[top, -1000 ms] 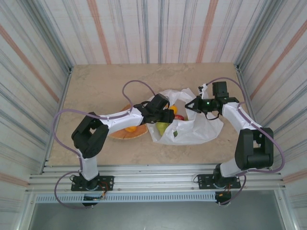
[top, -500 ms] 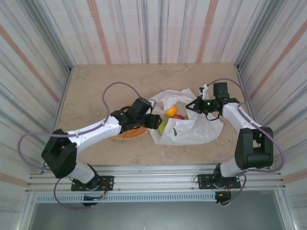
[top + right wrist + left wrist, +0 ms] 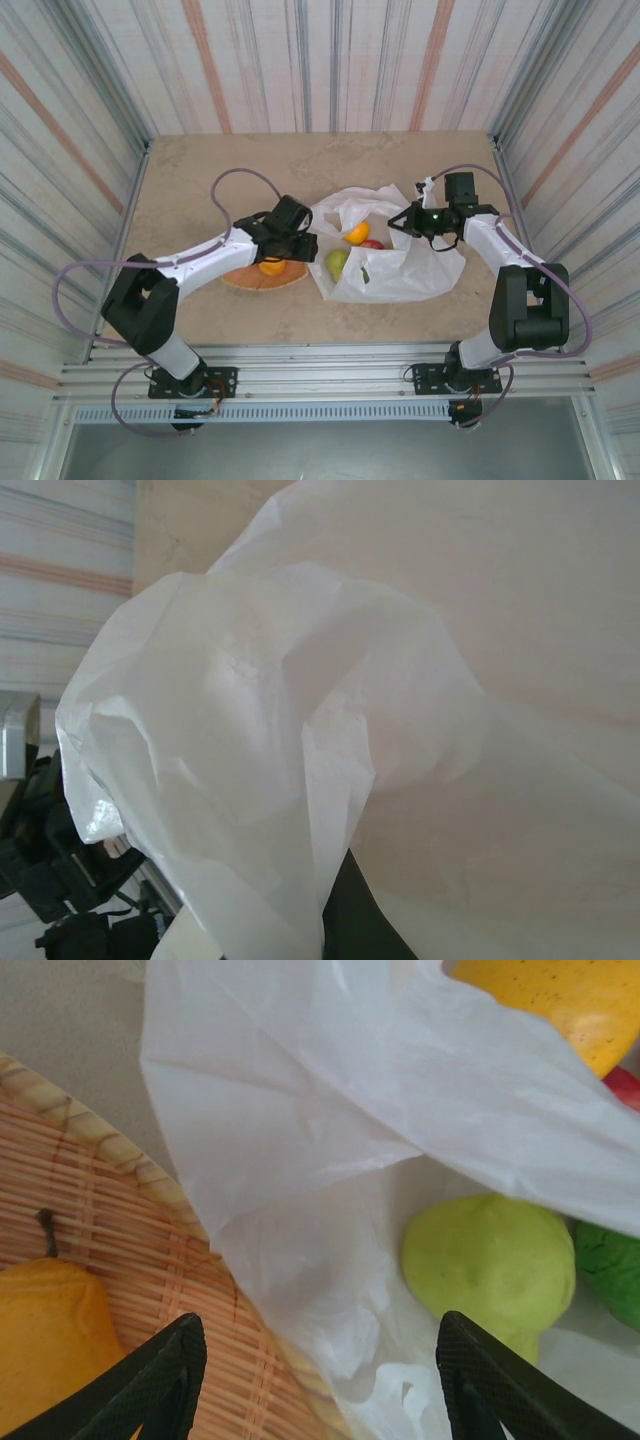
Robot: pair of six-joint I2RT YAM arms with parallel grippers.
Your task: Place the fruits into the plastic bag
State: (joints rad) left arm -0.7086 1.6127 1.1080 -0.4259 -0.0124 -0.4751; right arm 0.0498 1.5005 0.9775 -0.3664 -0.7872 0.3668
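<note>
The white plastic bag (image 3: 400, 268) lies at mid-table with its mouth held up. Inside it rest a light green fruit (image 3: 337, 262), a yellow-orange one (image 3: 357, 232) and a red one (image 3: 372, 244). My right gripper (image 3: 402, 222) is shut on the bag's upper edge, and in the right wrist view the thin film (image 3: 270, 780) is pinched at the fingers (image 3: 350, 920). My left gripper (image 3: 320, 1390) hangs open and empty above the seam between the plate and the bag's lip. An orange-yellow fruit (image 3: 45, 1335) lies on the plate just left of it. The green fruit (image 3: 490, 1265) sits to its right.
The woven tan plate (image 3: 262, 279) sits left of the bag, and the bag's lip overlaps its right edge (image 3: 110, 1220). A dark green piece (image 3: 612, 1272) lies beside the light green fruit. Striped walls close in on three sides, with bare tabletop behind and to the left.
My left arm has pulled back leftward from the bag's mouth to above the plate, its jaws narrowing somewhat. The right arm and the bag have stayed put.
</note>
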